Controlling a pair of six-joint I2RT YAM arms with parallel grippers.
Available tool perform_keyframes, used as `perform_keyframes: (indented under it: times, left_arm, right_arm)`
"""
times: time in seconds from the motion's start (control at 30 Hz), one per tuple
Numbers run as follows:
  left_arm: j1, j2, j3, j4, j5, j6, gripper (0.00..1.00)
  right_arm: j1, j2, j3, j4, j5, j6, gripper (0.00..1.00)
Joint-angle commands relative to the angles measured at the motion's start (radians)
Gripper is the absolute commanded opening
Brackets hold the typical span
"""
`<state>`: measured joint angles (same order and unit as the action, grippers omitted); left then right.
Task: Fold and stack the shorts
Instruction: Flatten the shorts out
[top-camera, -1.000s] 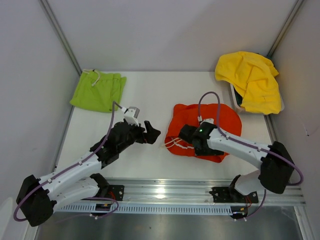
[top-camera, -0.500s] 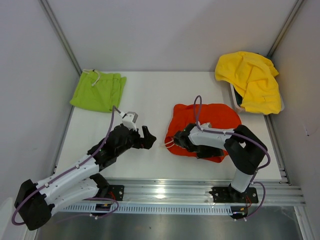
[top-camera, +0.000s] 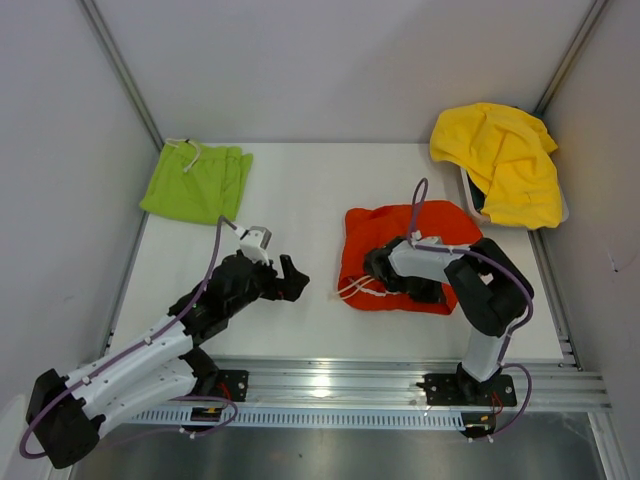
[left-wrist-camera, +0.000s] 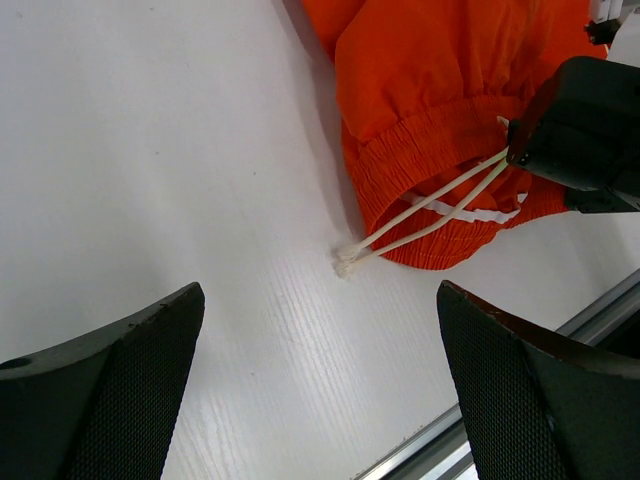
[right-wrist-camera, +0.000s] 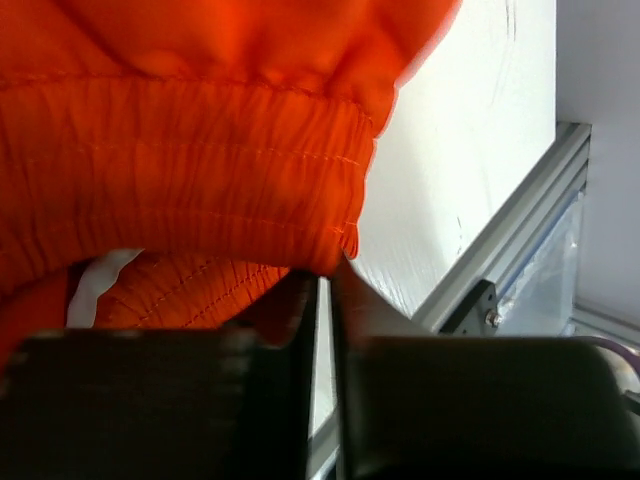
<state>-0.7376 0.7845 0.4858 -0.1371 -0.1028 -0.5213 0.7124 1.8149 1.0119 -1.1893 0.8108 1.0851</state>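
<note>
Orange-red shorts (top-camera: 385, 225) lie on the desk (top-camera: 300, 190), the right claw (top-camera: 377, 268) pinched shut on their waistband and its arm hiding part of them — left claw (top-camera: 292, 278) wide open, empty, alongside; lime-green shorts (top-camera: 197, 180) far-left, yellow cloth (top-camera: 505, 160) heaped far-right.

No writing, label, brand mark, number or sign can be read anywhere. That holds for the orange-red soft cloth shorts (top-camera: 455, 228), the lime-green soft cloth shorts (top-camera: 195, 185), the crumpled yellow cloth (top-camera: 505, 165) and the flat white table (top-camera: 300, 200).
</note>
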Motion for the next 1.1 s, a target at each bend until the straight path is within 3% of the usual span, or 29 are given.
perform_keyframes:
  times: [0.0,0.23,0.47,0.67,0.8,1.03,1.07]
  left_arm:
    - [-0.003,-0.008,-0.012,0.005,-0.014,0.023,0.99]
    - [-0.003,0.053,0.003,0.036,0.046,0.087,0.99]
    - [-0.025,0.166,0.013,0.169,0.095,0.139,0.99]
    - [-0.124,0.344,0.106,0.197,0.058,0.199,0.99]
    - [-0.206,0.479,0.236,0.145,-0.049,0.26,0.99]
    - [-0.207,0.706,0.404,0.05,-0.116,0.248,0.99]
    - [-0.207,0.728,0.416,0.045,-0.123,0.247,0.95]
  right_arm:
    - [0.001,-0.069,0.022,0.023,0.123,0.076,0.0]
    - [0.021,-0.346,-0.055,0.095,0.16,0.068,0.0]
    - [-0.056,-0.621,-0.141,0.269,0.047,-0.146,0.0]
    - [-0.096,-0.674,-0.142,0.303,-0.018,-0.221,0.0]
    - [-0.102,-0.681,-0.144,0.326,-0.044,-0.247,0.0]
    - [-0.102,-0.7,-0.154,0.367,-0.094,-0.274,0.0]
    - [-0.102,-0.703,-0.156,0.367,-0.101,-0.275,0.0]
